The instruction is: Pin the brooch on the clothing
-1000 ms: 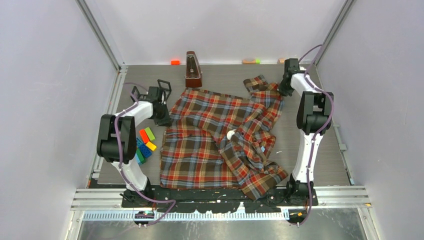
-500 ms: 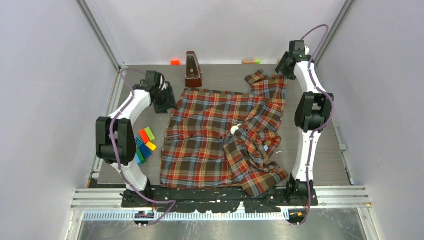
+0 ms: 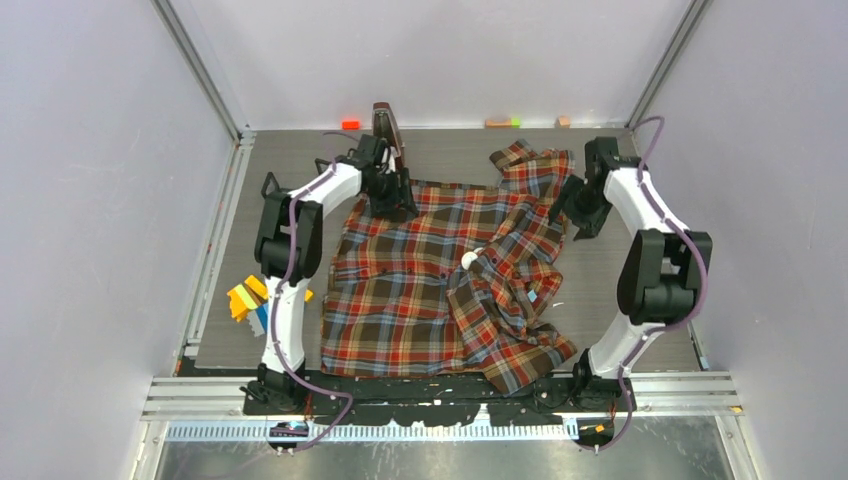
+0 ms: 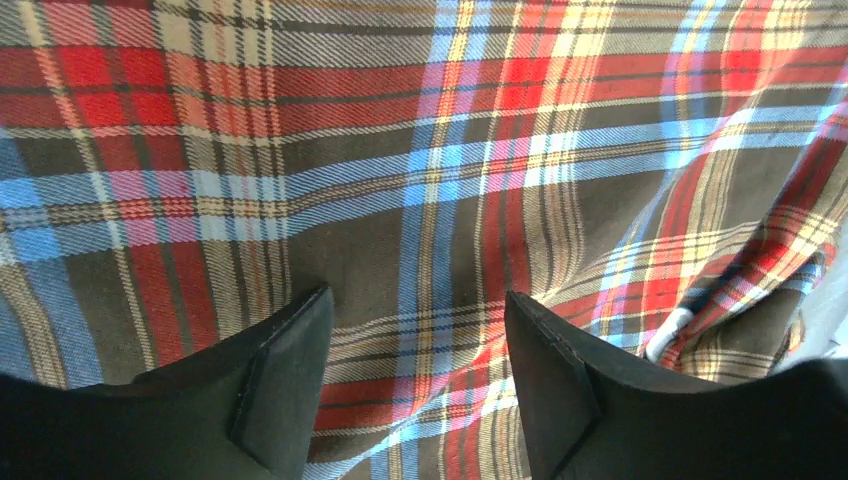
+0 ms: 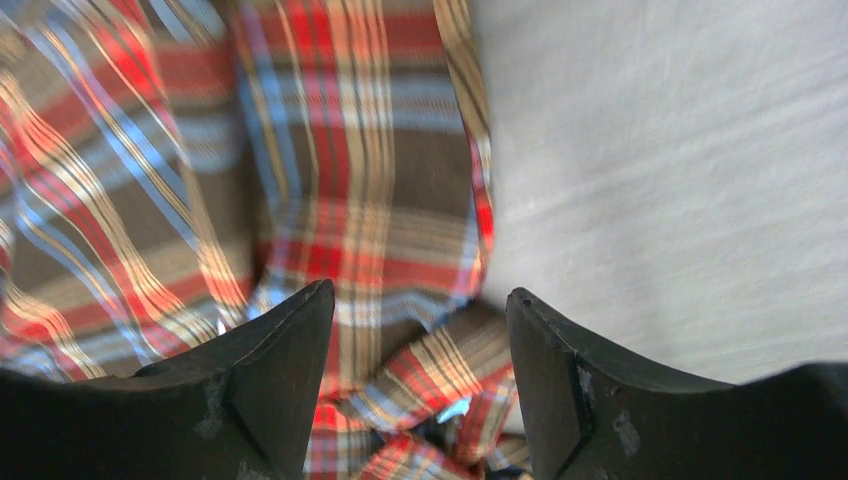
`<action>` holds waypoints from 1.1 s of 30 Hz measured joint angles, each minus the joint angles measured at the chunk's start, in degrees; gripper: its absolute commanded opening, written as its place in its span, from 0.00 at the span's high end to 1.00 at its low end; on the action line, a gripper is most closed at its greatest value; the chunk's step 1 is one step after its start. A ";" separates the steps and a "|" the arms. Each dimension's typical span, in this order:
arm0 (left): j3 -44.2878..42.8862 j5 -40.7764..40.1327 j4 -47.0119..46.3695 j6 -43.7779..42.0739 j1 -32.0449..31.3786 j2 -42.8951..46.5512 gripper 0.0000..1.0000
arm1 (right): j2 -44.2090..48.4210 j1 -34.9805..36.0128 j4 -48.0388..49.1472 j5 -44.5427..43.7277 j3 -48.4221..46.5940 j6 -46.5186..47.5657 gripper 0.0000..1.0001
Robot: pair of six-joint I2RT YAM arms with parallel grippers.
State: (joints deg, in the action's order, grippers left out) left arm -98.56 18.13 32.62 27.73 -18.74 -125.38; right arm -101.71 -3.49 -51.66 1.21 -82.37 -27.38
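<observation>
Grey wood-grain worktop (image 3: pixel 640 290); pale lilac walls (image 3: pixel 450 60) on three sides. Plaid shirt (image 3: pixel 410 300) lies spread flat, long axis left-to-right, one sleeve (image 3: pixel 525 170) angled off left of the right hand (image 5: pixel 420 295). Left hand (image 4: pixel 415 300): spread, empty, cloth directly beneath. Right hand: spread, empty, over the shirt's edge, bare worktop to its right.

Showing left arm (image 3: pixel 325 186) and right arm (image 3: pixel 634 193) in white shells with black joint housings and black bases. Trailing purple cables (image 3: pixel 658 120) along every link. Ending in matte black, wedge-shaped left fingers (image 4: pixel 285 390) and right fingers (image 5: pixel 560 390), carrying grey scuffs.
</observation>
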 measured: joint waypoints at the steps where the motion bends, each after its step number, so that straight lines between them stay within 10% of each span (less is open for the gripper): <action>1: 0.00 0.74 -0.04 0.59 -0.04 -1.18 0.33 | 2.05 0.00 -0.39 0.90 3.19 -0.50 0.30; 11: 1.90 2.54 -2.84 0.33 2.03 -0.66 0.33 | 7.61 0.00 2.93 9.07 21.27 -5.22 0.33; 19: 5.90 3.96 -6.12 0.37 4.28 1.27 0.33 | 4.90 0.00 8.44 9.40 21.57 -6.58 0.61; 24: 6.45 4.17 -6.23 0.26 6.47 1.55 0.33 | 1.70 0.00 9.49 9.46 21.59 -7.15 0.55; 33: 6.47 4.42 -6.25 -1.31 7.96 1.60 0.33 | -0.90 0.15 8.96 7.10 18.69 -7.15 0.98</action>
State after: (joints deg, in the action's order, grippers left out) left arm -92.09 22.55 26.37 26.41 -10.79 -123.79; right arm -102.61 -3.33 -42.70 8.32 -63.68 -34.52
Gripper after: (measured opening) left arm 0.668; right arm 0.156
